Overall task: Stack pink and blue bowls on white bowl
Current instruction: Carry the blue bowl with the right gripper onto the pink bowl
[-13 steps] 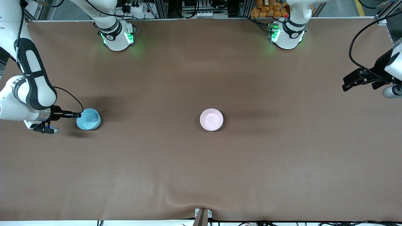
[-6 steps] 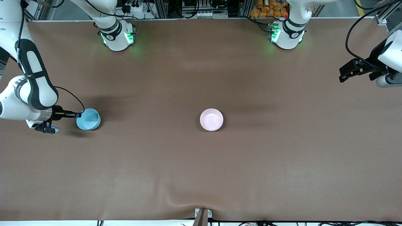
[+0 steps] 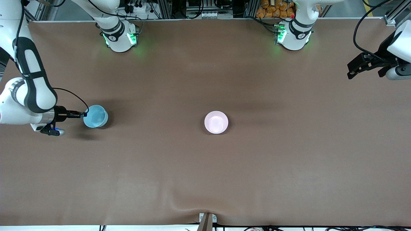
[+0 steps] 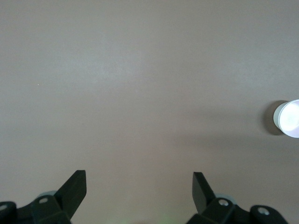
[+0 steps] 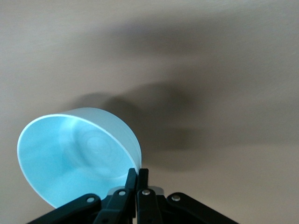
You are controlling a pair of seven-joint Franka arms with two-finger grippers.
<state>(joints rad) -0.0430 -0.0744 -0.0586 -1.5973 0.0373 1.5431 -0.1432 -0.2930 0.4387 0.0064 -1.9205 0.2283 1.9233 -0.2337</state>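
My right gripper [image 3: 84, 114] is shut on the rim of the light blue bowl [image 3: 95, 116] and holds it tilted, just above the table at the right arm's end. In the right wrist view the fingers [image 5: 138, 171] pinch the blue bowl's [image 5: 74, 154] wall, and its shadow lies on the cloth below. The pale pink bowl [image 3: 216, 122] sits upright at the table's middle; it also shows in the left wrist view [image 4: 288, 119]. No separate white bowl shows in any view. My left gripper [image 3: 351, 71] is open and empty in the air over the left arm's end [image 4: 139, 175].
The brown cloth-covered table [image 3: 205, 179] has a small crease and a bracket [image 3: 207, 219] at its edge nearest the front camera. The two arm bases [image 3: 118, 35] [image 3: 293, 33] stand along the edge farthest from the front camera.
The right gripper has lifted and tilted the blue bowl and carried it a little toward the table's middle. The left gripper has risen and drawn back slightly.
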